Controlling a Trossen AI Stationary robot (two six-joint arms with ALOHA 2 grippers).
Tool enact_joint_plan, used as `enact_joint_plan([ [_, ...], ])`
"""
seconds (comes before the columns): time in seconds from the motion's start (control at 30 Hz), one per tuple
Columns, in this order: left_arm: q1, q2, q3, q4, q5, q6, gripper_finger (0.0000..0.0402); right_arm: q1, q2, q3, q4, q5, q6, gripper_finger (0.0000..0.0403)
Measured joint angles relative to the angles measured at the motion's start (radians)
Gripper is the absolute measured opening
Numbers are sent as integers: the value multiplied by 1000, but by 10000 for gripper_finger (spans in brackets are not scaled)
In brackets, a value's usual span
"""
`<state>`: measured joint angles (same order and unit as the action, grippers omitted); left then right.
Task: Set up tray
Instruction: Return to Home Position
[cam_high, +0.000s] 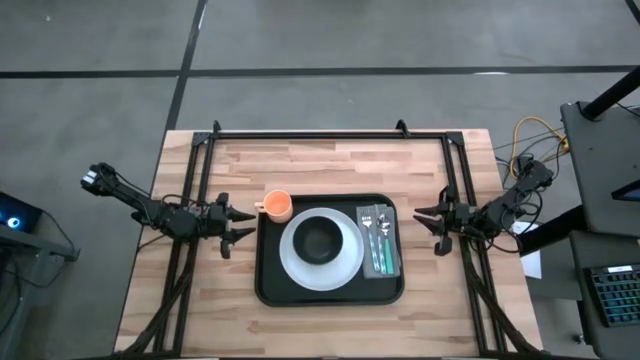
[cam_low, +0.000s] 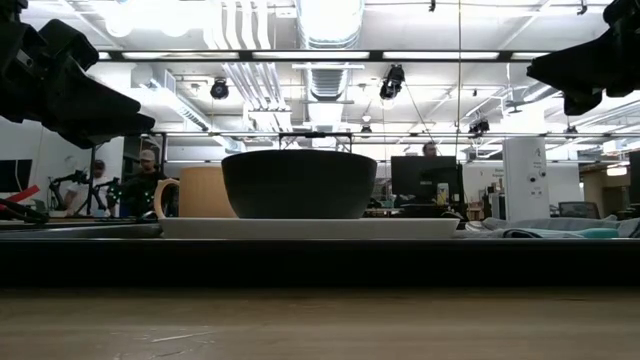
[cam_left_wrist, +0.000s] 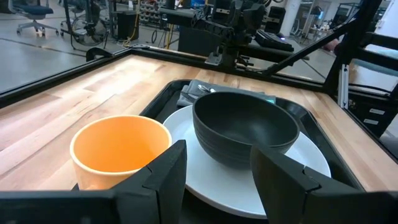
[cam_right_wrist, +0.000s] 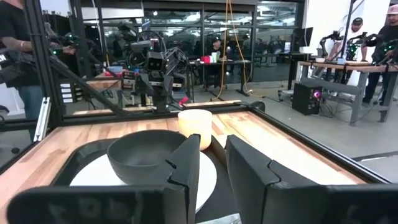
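- The tray (cam_high: 330, 297) is seen lying flat in the middle of the wooden table (cam_high: 200, 300), between the two grippers.
- A white plate (cam_high: 292, 262) is set in the left and middle part of the tray, and a dark bowl (cam_high: 320, 240) is stood upright at the plate's centre.
- A grey napkin (cam_high: 394, 262) is laid in the right part of the tray, just beside the plate. Cutlery (cam_high: 377, 240) is laid on it side by side.
- An orange cup (cam_high: 278, 206) is stood upright at the tray's far left corner, close to the plate. It stands inside the rim.
- The left gripper (cam_high: 248, 224) is held raised above the table just left of the tray and is pointed towards it. Its fingers are spread apart and nothing is held between them.
- The right gripper (cam_high: 428, 228) is held raised just right of the tray, near the napkin. Its fingers are likewise parted, with nothing held.
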<state>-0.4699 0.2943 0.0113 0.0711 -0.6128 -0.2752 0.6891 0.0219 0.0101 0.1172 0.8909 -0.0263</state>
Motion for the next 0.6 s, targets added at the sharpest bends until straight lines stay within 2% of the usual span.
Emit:
enact_joint_plan([
  [0.6,0,0,0,0,0,0,159,0,0,0,0,1,0,86],
])
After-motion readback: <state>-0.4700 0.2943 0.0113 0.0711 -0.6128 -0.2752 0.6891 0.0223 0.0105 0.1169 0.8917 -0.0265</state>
